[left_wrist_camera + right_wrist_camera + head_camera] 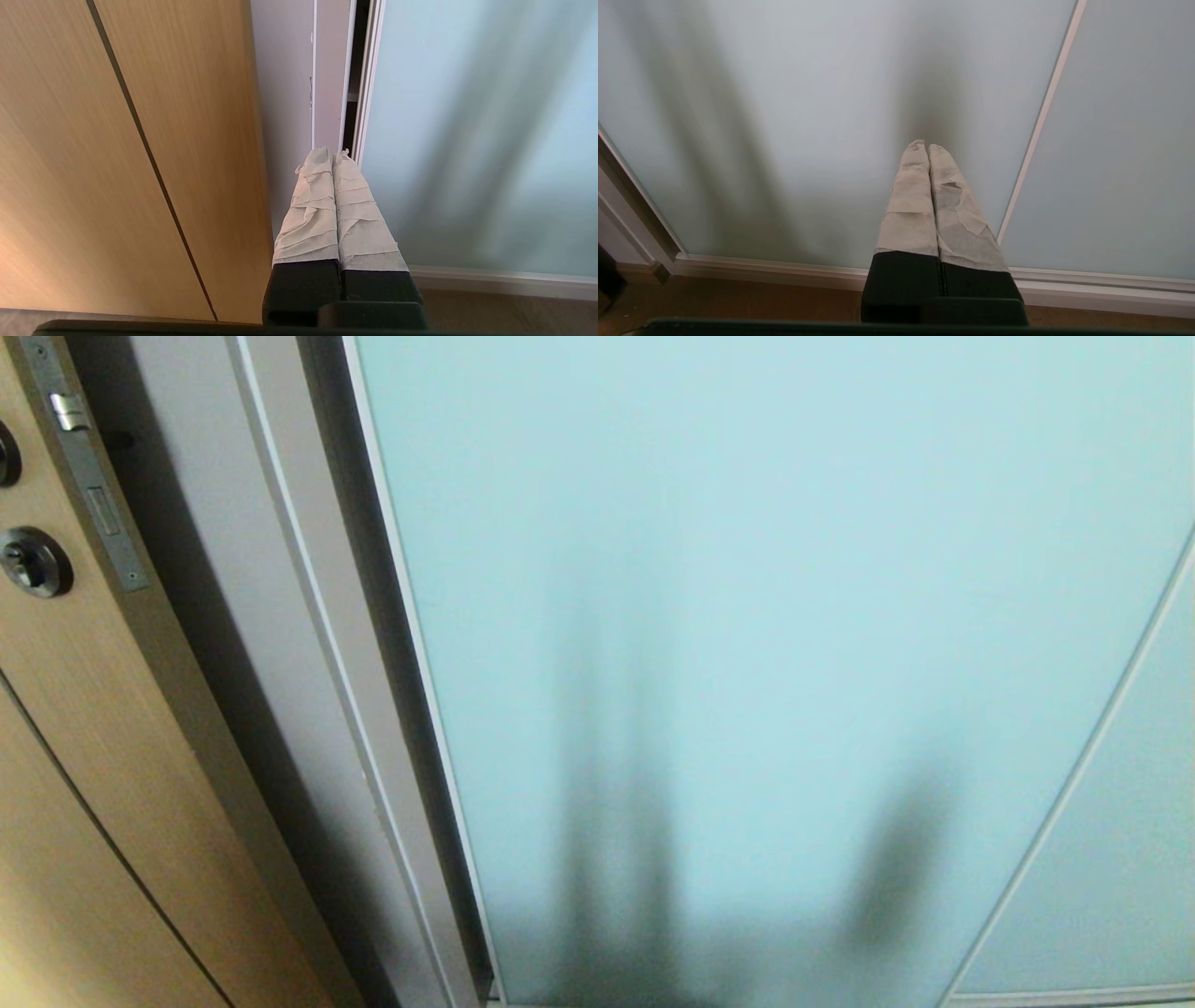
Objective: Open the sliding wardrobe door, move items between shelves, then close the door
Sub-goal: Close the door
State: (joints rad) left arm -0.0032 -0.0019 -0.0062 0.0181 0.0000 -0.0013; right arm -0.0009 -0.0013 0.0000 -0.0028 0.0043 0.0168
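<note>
The sliding wardrobe door point(747, 616), a pale aqua frosted-glass panel in a thin silvery frame, fills the head view and stands pulled across the wardrobe. Dark blurred shapes show through its lower part. My left gripper point(332, 153) is shut, its taped fingers pressed together and pointing at the narrow dark gap beside the sliding wardrobe door point(481, 140), apart from it. My right gripper point(923, 145) is shut too, empty, and points at the sliding wardrobe door point(808, 116) near a thin vertical frame strip point(1041, 121). The items and the shelves are hidden behind the glass.
A light-brown wooden door point(84, 737) with a metal lock plate point(89, 476) stands at the left, beside the grey wardrobe side frame point(308, 616). A second glass panel point(1120, 859) overlaps at the right. Brown floor point(738, 298) runs below the white bottom rail point(784, 270).
</note>
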